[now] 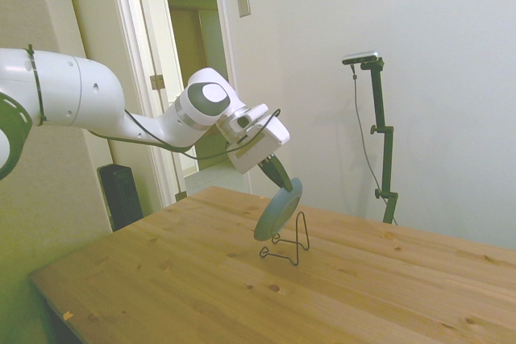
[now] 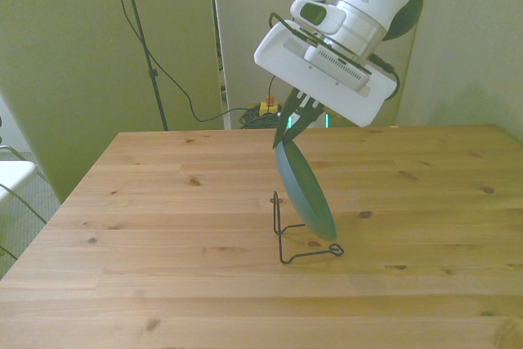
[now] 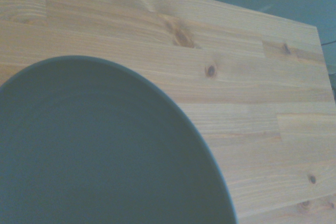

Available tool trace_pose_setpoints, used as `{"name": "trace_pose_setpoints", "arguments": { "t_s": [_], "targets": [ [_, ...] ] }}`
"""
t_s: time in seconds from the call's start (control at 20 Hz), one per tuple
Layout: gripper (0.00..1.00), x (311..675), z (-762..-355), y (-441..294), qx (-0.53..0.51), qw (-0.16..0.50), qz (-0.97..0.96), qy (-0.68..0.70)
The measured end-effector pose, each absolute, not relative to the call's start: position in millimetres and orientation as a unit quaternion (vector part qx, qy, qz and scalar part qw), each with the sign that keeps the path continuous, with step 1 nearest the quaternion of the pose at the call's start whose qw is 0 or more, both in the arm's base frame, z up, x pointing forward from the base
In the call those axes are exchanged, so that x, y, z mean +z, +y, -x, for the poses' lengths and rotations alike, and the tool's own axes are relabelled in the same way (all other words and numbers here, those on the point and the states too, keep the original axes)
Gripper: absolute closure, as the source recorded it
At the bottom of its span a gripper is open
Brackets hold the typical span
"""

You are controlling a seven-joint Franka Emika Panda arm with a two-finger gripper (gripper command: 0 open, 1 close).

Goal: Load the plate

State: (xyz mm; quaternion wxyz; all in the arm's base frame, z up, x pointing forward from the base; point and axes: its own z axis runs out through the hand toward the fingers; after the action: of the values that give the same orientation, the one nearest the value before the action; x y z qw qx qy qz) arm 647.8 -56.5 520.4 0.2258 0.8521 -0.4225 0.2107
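The jaws [image 2: 296, 124] pinch the plate's [image 2: 305, 190] top rim; the plate hangs tilted below them at frame centre, its lower edge just over the wire stand [image 2: 286, 239] on the table [image 2: 163, 202]. The side view shows a gap between plate [image 1: 278, 209] and the stand's [image 1: 294, 243] upright; the wrist view shows the plate's face [image 3: 94, 150] and the table.

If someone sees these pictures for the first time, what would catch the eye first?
First, the teal plate, held tilted on edge near the middle of the wooden table, its top rim pinched in the gripper. Right below and beside it stands a thin black wire stand, and the plate's lower edge looks very close to it; contact cannot be told. In the wrist view the plate fills the lower left of the picture.
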Motion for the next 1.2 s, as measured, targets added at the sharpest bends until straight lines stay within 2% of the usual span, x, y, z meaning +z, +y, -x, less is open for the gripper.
{"name": "trace_pose_setpoints", "arguments": {
  "t_s": [0.35, 0.65, 0.85, 1.2],
  "targets": [
    [1.00, 505, -658, -41, 0.209, 0.240, -0.850, -0.419],
    [1.00, 523, -660, -28, 0.213, 0.253, -0.846, -0.419],
    [1.00, 534, -659, -11, 0.216, 0.288, -0.840, -0.407],
    [1.00, 528, -660, -12, 0.218, 0.340, -0.829, -0.388]
  ]
}}
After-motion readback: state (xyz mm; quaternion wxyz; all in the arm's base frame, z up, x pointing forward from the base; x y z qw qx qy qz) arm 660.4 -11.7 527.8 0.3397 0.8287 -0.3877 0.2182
